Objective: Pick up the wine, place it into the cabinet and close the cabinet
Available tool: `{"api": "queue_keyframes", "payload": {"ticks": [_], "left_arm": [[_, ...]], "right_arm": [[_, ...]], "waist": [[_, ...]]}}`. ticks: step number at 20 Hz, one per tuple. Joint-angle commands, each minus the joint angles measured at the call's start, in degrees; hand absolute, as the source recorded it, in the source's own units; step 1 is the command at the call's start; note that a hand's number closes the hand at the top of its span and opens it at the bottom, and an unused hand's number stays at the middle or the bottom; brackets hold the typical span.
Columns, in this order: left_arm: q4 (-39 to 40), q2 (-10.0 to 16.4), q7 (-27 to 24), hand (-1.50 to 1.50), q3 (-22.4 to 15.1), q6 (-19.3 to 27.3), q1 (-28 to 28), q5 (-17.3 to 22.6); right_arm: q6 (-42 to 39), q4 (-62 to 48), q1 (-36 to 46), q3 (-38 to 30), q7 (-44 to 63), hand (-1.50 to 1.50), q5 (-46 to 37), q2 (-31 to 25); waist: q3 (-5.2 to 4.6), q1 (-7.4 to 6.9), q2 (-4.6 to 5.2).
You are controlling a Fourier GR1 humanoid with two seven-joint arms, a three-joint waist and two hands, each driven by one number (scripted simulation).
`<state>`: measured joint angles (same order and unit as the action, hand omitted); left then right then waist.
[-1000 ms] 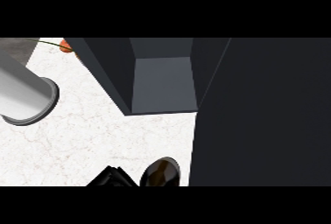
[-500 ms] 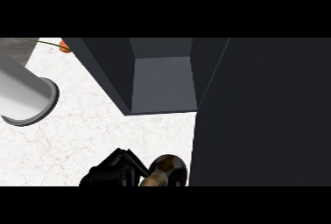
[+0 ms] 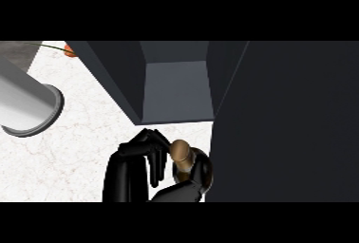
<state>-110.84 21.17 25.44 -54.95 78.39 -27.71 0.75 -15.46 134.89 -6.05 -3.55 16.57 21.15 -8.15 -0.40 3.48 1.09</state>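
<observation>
Dark, tan-capped wine bottle [image 3: 182, 153] in curled robot hand [image 3: 129, 172]

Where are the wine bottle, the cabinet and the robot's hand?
wine bottle [image 3: 181, 151], head view, on its brown top.
cabinet [image 3: 175, 90], head view, on its grey inside.
hand [image 3: 144, 153], head view, on its curled black fingers.

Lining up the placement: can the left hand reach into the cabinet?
Probably yes. The left hand, curled round the bottle, is near the open cabinet; its door stands aside at the right, nothing between.
</observation>
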Motion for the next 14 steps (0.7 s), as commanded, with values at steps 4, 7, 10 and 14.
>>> {"api": "queue_keyframes", "payload": {"ticks": [4, 7, 10, 14], "left_arm": [[9.94, -2.75, -10.00, 1.50, 9.41, -12.88, -0.47, 7.83], [18.98, -9.27, -18.39, 1.50, 11.78, -17.88, 1.21, 11.14], [24.71, -11.45, -27.54, 1.50, 15.32, -25.54, 5.49, 15.56], [38.12, -17.31, -39.72, 1.50, 21.79, -33.47, 5.61, 18.84]], "right_arm": [[-0.62, 2.68, -0.08, -2.78, 0.56, -1.50, 3.31, -1.29], [-2.28, -0.77, -1.20, -3.39, -2.29, -1.50, 1.72, -0.74], [-0.31, 2.85, -0.81, -3.66, 0.98, -1.50, 2.82, -1.15], [-1.77, 3.41, -3.01, -5.14, 0.41, -1.50, 4.41, -1.24]], "waist": [[0.05, -0.52, -0.08], [0.16, -1.00, -0.15], [0.16, -1.55, -0.40], [0.27, -1.59, -0.64]]}}
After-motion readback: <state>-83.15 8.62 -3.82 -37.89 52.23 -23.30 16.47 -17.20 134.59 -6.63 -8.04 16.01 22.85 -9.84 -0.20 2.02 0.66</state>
